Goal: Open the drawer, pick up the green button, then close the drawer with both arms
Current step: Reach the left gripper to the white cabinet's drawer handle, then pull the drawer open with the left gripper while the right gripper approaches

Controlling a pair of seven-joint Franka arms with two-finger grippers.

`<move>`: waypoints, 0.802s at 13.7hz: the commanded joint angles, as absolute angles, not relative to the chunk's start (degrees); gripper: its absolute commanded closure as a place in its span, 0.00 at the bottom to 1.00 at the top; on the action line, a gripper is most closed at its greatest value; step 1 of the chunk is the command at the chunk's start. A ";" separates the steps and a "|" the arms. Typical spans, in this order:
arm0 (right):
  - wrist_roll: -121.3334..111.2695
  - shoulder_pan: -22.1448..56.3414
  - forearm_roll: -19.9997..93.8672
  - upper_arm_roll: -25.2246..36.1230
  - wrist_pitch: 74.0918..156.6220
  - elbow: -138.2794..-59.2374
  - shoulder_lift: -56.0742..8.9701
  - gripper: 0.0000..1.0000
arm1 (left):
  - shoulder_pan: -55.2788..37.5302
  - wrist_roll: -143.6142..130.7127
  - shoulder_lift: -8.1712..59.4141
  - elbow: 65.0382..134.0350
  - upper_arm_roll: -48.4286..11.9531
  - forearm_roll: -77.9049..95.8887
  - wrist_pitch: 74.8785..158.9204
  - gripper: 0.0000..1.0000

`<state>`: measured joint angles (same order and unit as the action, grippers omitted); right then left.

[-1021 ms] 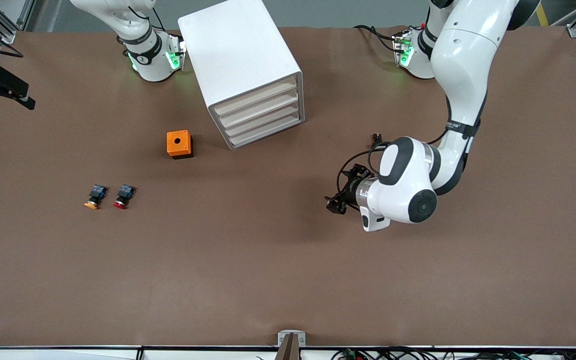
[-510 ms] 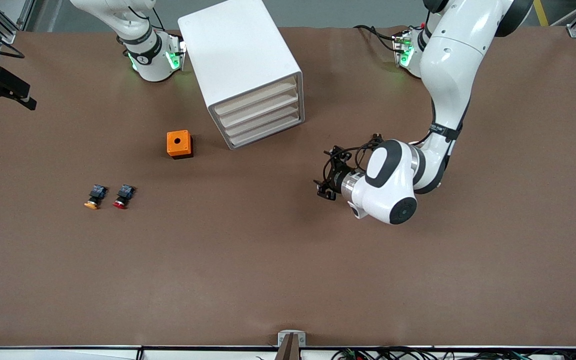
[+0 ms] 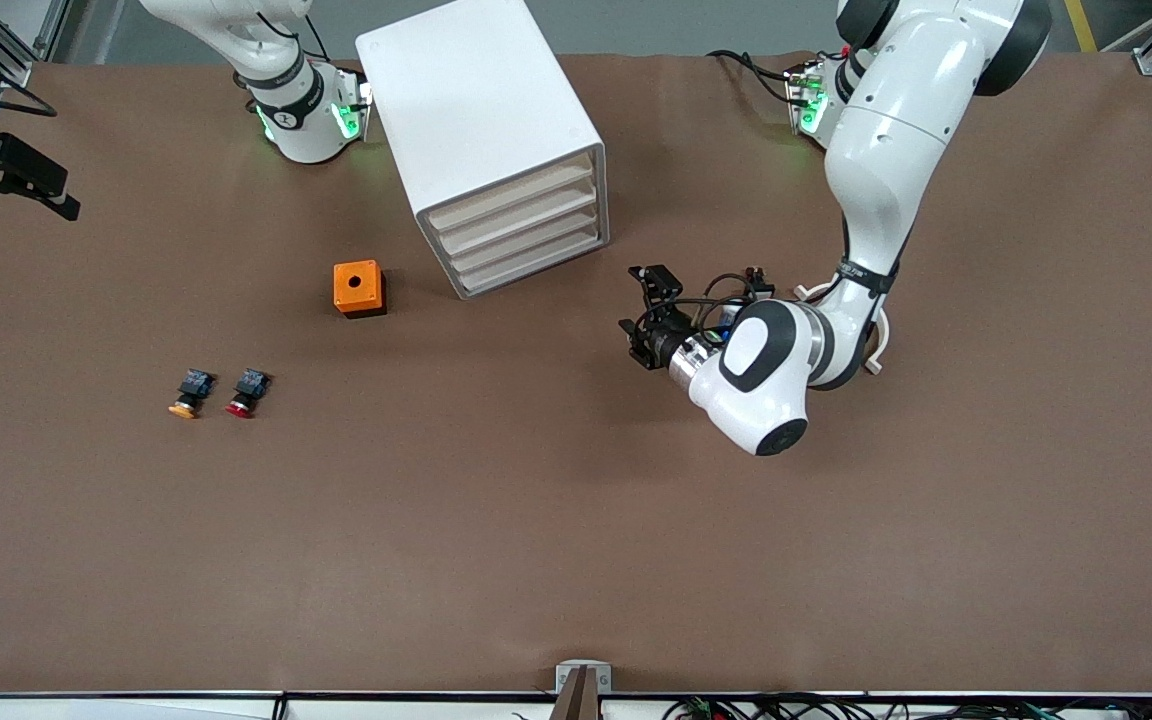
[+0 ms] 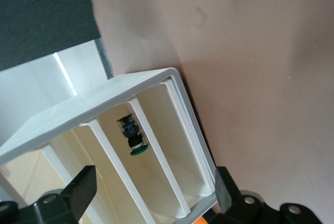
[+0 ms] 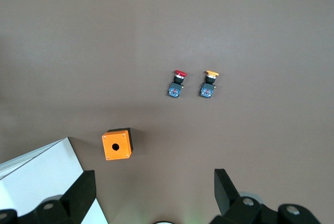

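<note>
The white cabinet (image 3: 476, 110) stands near the robots' bases with its four cream drawer fronts (image 3: 521, 235) all shut. In the left wrist view the green-capped button (image 4: 134, 141) lies inside one drawer (image 4: 156, 145); I cannot tell which. My left gripper (image 3: 639, 335) is open and empty, low over the table in front of the drawers, a short gap from them, pointing at them; it also shows in the left wrist view (image 4: 151, 195). My right gripper (image 5: 154, 192) is open and empty, high over the table beside the cabinet (image 5: 36, 182), and the right arm waits.
An orange box with a round hole (image 3: 358, 288) sits beside the cabinet toward the right arm's end. An orange-capped button (image 3: 188, 393) and a red-capped button (image 3: 246, 393) lie nearer the front camera. Black equipment (image 3: 6, 175) sticks in at the table's edge.
My left arm has swung its gripper closer to the cabinet's drawer fronts and turned it to face them. The right arm and the objects have not moved.
</note>
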<state>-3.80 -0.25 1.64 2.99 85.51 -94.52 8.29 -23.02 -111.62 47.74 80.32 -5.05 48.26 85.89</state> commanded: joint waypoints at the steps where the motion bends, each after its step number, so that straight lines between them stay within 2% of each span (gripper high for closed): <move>1: -2.81 -0.09 2.37 2.99 85.08 -95.01 8.96 0.00 | -23.82 -117.93 51.23 78.40 -5.19 52.28 83.85 0.00; 8: -3.08 -0.18 2.02 2.99 84.29 -93.69 8.61 0.00 | -29.61 -121.20 54.40 78.49 -5.19 54.93 82.97 0.00; 10: -3.42 0.09 1.41 3.08 83.16 -93.61 6.78 0.00 | -31.11 -121.11 54.49 78.49 -5.19 54.93 82.97 0.00; 11: -3.25 0.17 0.97 2.99 83.32 -93.95 5.98 0.00 | -31.64 -121.11 54.84 78.49 -5.27 54.93 82.97 0.13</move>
<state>-3.81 -0.23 1.57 2.98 83.96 -94.33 7.74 -30.70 -119.92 53.74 80.02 -5.59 53.87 84.31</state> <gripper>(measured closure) 0.000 0.004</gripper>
